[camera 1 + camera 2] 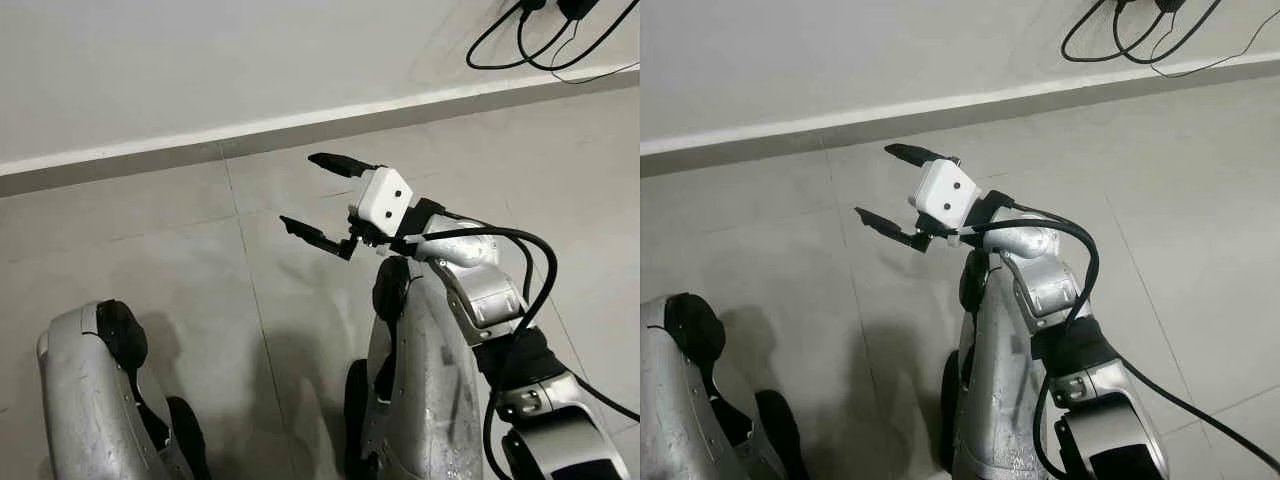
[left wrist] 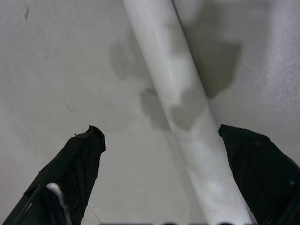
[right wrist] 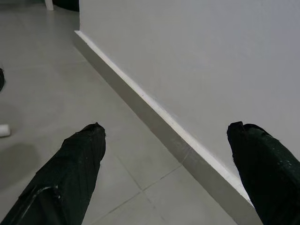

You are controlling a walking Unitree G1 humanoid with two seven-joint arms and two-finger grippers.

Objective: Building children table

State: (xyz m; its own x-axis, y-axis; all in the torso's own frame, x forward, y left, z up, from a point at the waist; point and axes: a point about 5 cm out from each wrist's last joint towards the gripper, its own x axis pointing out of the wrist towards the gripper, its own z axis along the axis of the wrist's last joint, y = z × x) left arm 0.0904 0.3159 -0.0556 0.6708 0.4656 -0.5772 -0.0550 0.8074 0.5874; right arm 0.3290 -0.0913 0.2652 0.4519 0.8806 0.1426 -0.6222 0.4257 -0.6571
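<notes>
Two black fingers of my left gripper (image 2: 159,154) stand wide apart, holding nothing. Between them and just beyond lies a white tube (image 2: 178,93), probably a table leg, flat on the grey floor (image 2: 56,70), its long axis running away from me between the fingers. My right gripper (image 1: 325,200) is raised, spread open and empty, aimed at the skirting board (image 3: 154,112), so the left is nearer.

my right gripper (image 1: 318,195) hangs with fingers spread over bare floor (image 1: 150,240), room on every side. ahead, the wall (image 1: 200,60) and its skirting (image 1: 150,160) block me. below my left gripper (image 2: 159,140) a white pole (image 2: 183,108) crosses the floor.
</notes>
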